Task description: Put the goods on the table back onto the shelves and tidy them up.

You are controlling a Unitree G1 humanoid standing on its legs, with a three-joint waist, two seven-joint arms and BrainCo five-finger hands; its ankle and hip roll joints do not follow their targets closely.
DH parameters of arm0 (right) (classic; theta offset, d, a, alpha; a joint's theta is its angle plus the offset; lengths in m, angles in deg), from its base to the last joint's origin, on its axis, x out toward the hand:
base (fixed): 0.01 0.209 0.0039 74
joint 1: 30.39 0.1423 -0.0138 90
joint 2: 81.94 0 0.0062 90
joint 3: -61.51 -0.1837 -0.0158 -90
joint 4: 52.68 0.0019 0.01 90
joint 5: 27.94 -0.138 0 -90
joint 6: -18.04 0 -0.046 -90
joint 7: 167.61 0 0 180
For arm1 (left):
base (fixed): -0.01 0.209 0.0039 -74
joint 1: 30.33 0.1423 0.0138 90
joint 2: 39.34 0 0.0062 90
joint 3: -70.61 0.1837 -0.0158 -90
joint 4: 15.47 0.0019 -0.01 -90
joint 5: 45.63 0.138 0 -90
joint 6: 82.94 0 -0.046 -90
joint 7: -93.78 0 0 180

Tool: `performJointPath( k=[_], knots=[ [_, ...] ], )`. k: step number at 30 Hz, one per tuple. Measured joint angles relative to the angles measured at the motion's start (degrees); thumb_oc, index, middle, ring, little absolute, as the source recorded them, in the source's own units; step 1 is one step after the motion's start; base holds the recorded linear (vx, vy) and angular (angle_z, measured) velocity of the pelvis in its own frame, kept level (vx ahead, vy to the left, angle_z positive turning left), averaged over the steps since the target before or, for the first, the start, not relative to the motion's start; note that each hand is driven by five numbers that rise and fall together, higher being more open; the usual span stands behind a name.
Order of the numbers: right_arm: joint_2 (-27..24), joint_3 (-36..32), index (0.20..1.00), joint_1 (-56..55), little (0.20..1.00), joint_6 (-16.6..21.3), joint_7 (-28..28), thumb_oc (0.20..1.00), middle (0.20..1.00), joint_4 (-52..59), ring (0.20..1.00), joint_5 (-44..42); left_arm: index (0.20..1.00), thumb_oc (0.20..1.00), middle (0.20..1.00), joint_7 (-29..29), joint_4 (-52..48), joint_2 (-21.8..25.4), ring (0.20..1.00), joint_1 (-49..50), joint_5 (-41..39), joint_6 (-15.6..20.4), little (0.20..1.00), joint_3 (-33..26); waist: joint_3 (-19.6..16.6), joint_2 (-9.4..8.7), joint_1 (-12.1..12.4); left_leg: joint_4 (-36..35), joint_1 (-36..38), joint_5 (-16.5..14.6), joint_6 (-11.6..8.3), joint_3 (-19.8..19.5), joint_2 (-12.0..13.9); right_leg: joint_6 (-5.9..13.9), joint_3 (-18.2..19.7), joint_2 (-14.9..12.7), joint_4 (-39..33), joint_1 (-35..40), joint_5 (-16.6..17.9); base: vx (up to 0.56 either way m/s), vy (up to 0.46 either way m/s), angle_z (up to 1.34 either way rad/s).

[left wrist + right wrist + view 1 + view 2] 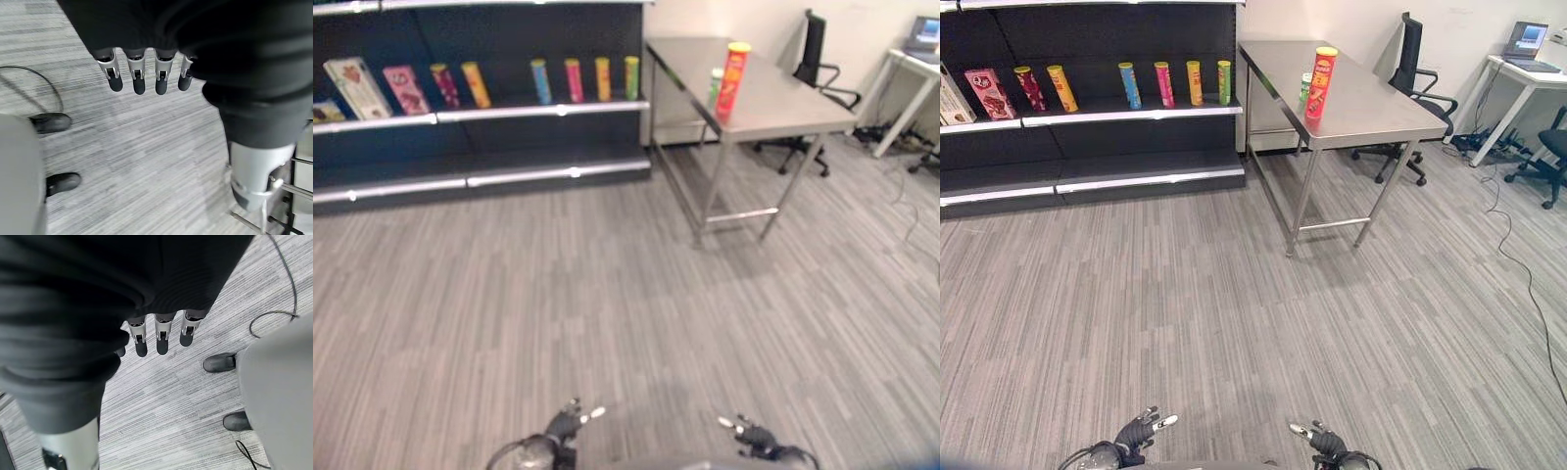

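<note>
A tall red can [732, 80] with a yellow lid stands upright on the steel table [783, 103] at the far right. A small green can [716, 86] stands just behind it. The dark shelf unit [538, 113] at the far left carries several upright coloured cans [573, 80] in a row. My left hand [566, 423] and right hand [751, 433] hang low over the floor, far from the table. In the wrist views the left hand's fingers [138, 78] and the right hand's fingers [162, 340] are straight and hold nothing.
Flat boxes [357, 86] lean at the shelf's left end. A black office chair [1412, 69] stands behind the table. At the far right is a white desk [1518, 73] with a laptop. A thin cable [1518, 264] trails over the grey floor there.
</note>
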Motion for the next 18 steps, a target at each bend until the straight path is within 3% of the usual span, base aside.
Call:
performJointPath(
  k=[7,18],
  knots=[
    [-0.57,-0.31,1.0,-2.34,1.0,0.07,-0.01,1.0,1.0,6.12,1.0,-0.14,1.0,1.0,1.0,0.05,-2.4,-0.95,1.0,0.17,-1.88,0.14,1.0,-4.2,0.53,0.44,-0.28,0.0,-0.03,0.0,-0.01,-0.01,0.09,0.0,0.01,0.08,0.0,-0.04,0.01,0.0,0.0,0.0],
    [-1.16,-2.42,1.0,-3.24,1.0,0.13,0.05,1.0,1.0,8.0,1.0,-0.17,1.0,1.0,1.0,0.14,-2.62,-1.17,1.0,0.2,-2.26,0.13,1.0,-4.26,1.54,-0.39,-0.35,0.0,-0.13,0.01,-0.07,-0.4,0.47,-0.18,-0.08,0.54,0.0,-0.01,-0.12,0.0,-0.011,0.0]
  ],
)
